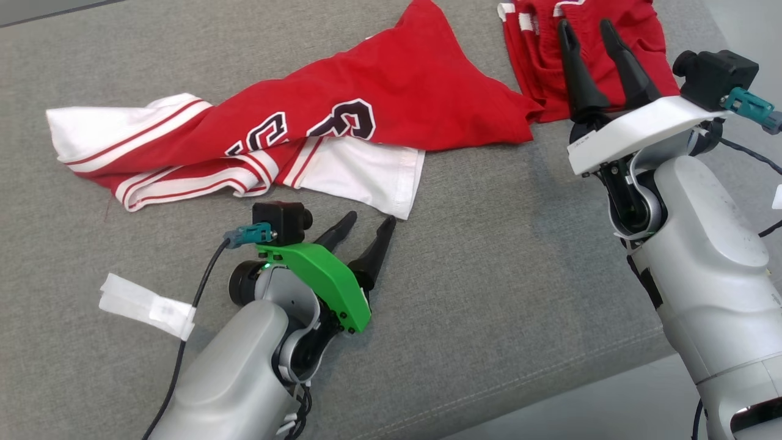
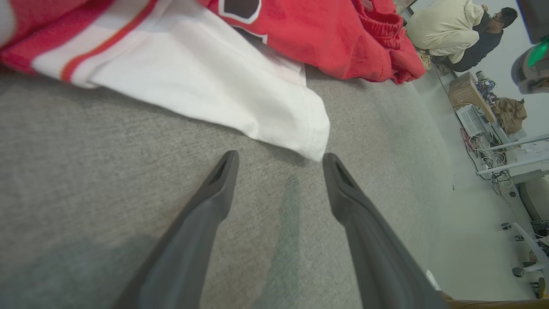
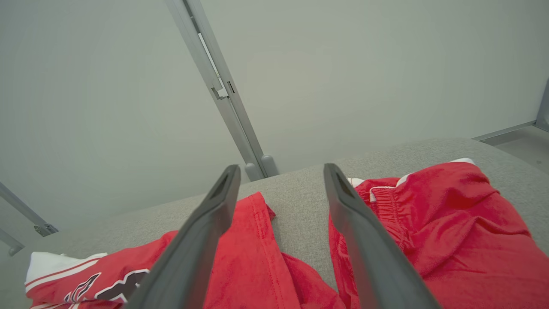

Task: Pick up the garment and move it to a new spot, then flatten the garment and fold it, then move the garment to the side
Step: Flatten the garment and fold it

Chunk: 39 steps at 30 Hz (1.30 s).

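Observation:
A red and white jersey [image 1: 342, 116] with dark lettering lies crumpled across the grey cushioned surface [image 1: 501, 256], its white hem corner [image 2: 309, 141] pointing toward me. My left gripper [image 1: 370, 223] is open, low over the cushion just short of that white corner [image 1: 403, 205], with nothing between its fingers [image 2: 223, 180]. A second red garment, shorts with a white-trimmed waistband [image 1: 537, 55], sits at the far right. My right gripper [image 1: 586, 27] hangs open above the shorts [image 3: 450, 223], its fingers [image 3: 218, 201] straddling the gap between shorts and jersey [image 3: 253, 257].
A white strip of tape or label [image 1: 146, 305] lies on the cushion at the lower left. The cushion's front edge [image 1: 611, 360] runs diagonally at the lower right. In the left wrist view a person [image 2: 450, 30] sits beyond the cushion near cluttered desks [image 2: 493, 124].

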Tool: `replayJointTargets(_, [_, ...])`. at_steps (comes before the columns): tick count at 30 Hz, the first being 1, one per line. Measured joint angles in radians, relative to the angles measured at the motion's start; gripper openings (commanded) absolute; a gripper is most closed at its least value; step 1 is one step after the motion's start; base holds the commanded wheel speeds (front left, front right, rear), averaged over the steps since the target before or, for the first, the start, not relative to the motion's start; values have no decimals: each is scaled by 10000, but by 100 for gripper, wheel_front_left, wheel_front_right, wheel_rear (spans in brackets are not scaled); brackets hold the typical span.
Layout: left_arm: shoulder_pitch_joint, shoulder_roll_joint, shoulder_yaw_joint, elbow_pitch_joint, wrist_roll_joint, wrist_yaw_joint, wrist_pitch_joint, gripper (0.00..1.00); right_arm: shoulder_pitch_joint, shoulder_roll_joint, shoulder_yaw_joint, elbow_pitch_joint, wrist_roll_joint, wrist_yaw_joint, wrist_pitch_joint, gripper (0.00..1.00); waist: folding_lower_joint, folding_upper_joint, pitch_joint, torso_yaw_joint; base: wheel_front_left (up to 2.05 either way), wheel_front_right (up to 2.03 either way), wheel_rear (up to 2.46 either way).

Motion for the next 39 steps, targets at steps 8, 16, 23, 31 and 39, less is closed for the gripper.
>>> replayJointTargets(8, [-879, 15, -397, 387, -341, 640, -2, 100, 30, 50, -42, -301, -2, 4, -13, 100, 0, 0, 305, -760, 0, 0, 0])
replayJointTargets(16, [-1495, 4, -1175, 1016, 591, 915, -305, 22, 213, -29, -238, -598, -61, 4, -27, 100, 0, 0, 393, -836, 0, 0, 0])
replayJointTargets(23, [-1715, 15, -1779, 1440, 1392, 999, -842, 0, 312, -125, -550, -848, -257, 4, -27, 100, 0, 0, 268, -630, 0, 0, 0])
replayJointTargets(31, [-1903, 15, -2142, 1202, 1672, 997, -1837, 0, 875, -313, -750, -819, -366, 4, -27, 100, 0, 0, 0, -185, 0, 0, 0])
replayJointTargets(39, [-2151, 36, -1524, -35, 2349, 1080, -2959, 0, 1684, -755, -913, -370, -518, -8, -27, 100, 0, 0, -318, 419, 0, 0, 0])
